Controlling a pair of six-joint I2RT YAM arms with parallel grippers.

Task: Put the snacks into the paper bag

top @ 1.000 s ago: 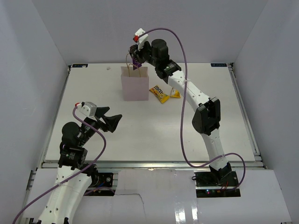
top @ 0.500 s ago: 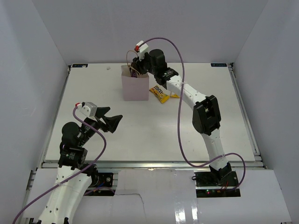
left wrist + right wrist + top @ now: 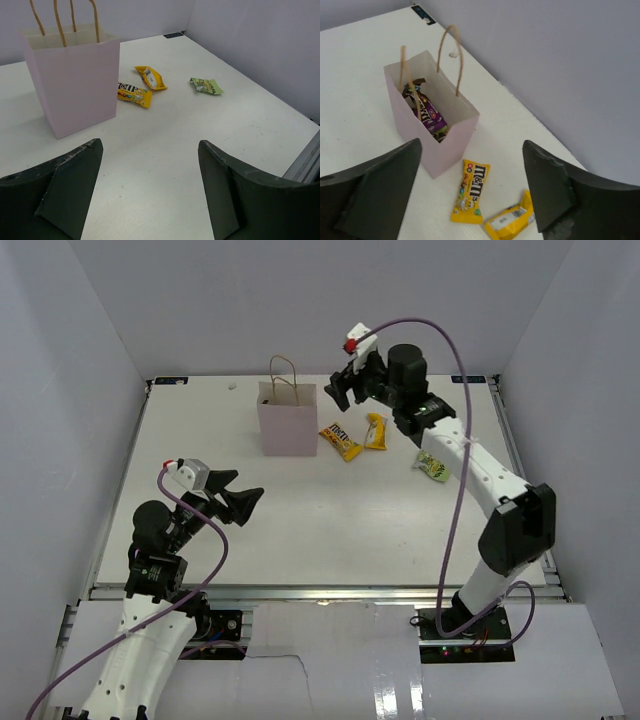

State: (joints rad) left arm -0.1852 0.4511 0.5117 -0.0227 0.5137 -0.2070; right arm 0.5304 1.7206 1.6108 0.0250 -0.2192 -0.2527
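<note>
Small upright pale pink paper bag (image 3: pixel 288 420) with thin tan twisted-paper loop handles (image 3: pixel 284 375): stands at the far middle of the white bench (image 3: pixel 300 530), slightly left of centre, mouth open upward. Contents, seen from the right wrist view: one dark purple candy packet (image 3: pixel 427 112) lying against the inner wall, with further wrapper edges around it that are too crumpled to identify. Yellow candy packet with brown lettering (image 3: pixel 340 440): flat on the bench just beside the right foot of the bag, outside it. Yellow-orange candy packet (image 3: pixel 376 431): flat on the bench just right of the yellow one, their near ends close together; whether they touch cannot be told. Crinkly green candy packet (image 3: pixel 432 466): flat on the bench further right and somewhat nearer, apart from the other two and well apart from the bag. Right claw (image 3: pixel 343 392): raised in the air to the right of the bag's mouth, on the far side of the two yellow packets, dark fingers spread wide apart with nothing between them, touching neither bag nor packets. Left claw (image 3: pixel 238 492): raised over the near left part of the bench, well apart from the bag and all packets, fingers likewise spread wide and holding nothing. Purple cable (image 3: pixel 455 500): loops along each arm.
</note>
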